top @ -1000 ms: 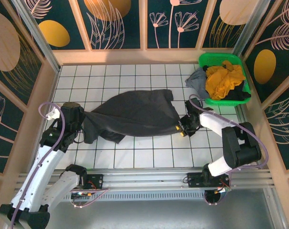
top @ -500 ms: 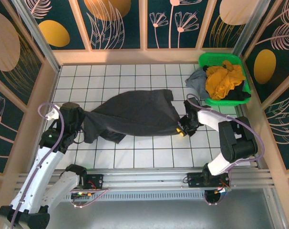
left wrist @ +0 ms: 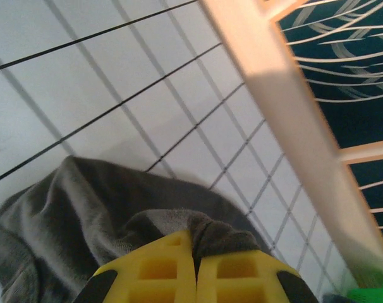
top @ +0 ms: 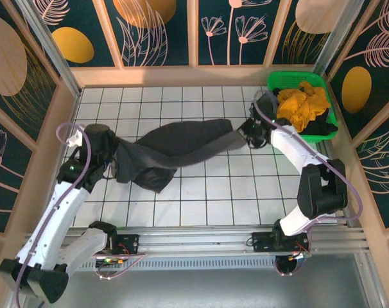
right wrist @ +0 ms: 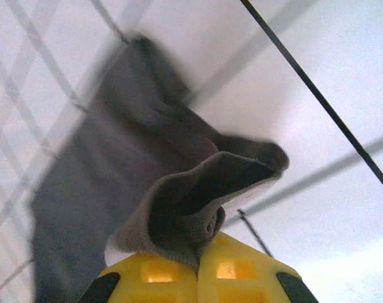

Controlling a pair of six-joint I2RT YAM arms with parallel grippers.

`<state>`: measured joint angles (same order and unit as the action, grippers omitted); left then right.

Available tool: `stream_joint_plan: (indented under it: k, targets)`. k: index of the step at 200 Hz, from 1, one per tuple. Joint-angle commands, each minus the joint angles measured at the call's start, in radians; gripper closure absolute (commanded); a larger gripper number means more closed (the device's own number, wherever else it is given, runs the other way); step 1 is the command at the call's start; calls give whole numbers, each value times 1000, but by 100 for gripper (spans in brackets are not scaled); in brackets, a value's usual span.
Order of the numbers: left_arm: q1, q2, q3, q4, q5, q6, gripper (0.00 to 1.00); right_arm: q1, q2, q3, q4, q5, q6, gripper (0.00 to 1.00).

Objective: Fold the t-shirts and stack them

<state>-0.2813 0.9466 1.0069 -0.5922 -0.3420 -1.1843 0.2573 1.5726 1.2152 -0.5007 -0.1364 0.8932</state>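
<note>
A large dark charcoal-grey t-shirt point(top: 175, 144) sags between both grippers, partly lying on the white tiled table. My left gripper point(top: 116, 155) is shut on its left end; in the left wrist view the yellow fingers point(left wrist: 160, 271) pinch a bunched fold of the cloth point(left wrist: 229, 235). My right gripper point(top: 243, 133) is shut on the shirt's right end, near the basket. The right wrist view has a rolled hem point(right wrist: 191, 208) clamped between the yellow fingers point(right wrist: 242, 274). More t-shirts lie in the basket: mustard-yellow point(top: 302, 106), lighter grey point(top: 264, 108) and black point(top: 321, 128).
The green plastic basket point(top: 296, 76) stands at the back right corner, close behind the right arm. Wooden walls with dark patterned panels point(top: 159, 32) ring the table. A metal rail point(top: 201, 240) runs along the near edge by the arm bases.
My right gripper closed on the shirt's right end and carried it up and back toward the basket. The shirt now sags between the grippers, partly lying on the table. The left gripper kept its grip and shifted slightly back.
</note>
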Motion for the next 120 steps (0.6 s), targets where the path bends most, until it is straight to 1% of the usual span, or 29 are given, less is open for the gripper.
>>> stream_joint_plan:
  k: [1,23,57,91,106,120]
  targets:
    - [8,93,196,134,7,72,100,-61,-45,160,33,24,-86,100]
    - [27,234,431,151,44,131,100,-128,-25,321,75,-37,-93,100]
    - [64,413,767,96,109,169,100,-206,6,552,138,-81,-91,100]
    - [108,507,991,64,179,216,100,-287,10,710,188,-123,-73,100]
    - [130,532,1075,20,196,237,100,-316,-13,734,219,-130,-64,100]
    - [147,527,1113,-14,191,262,100,-340,-57,731,252,-134,-59,100]
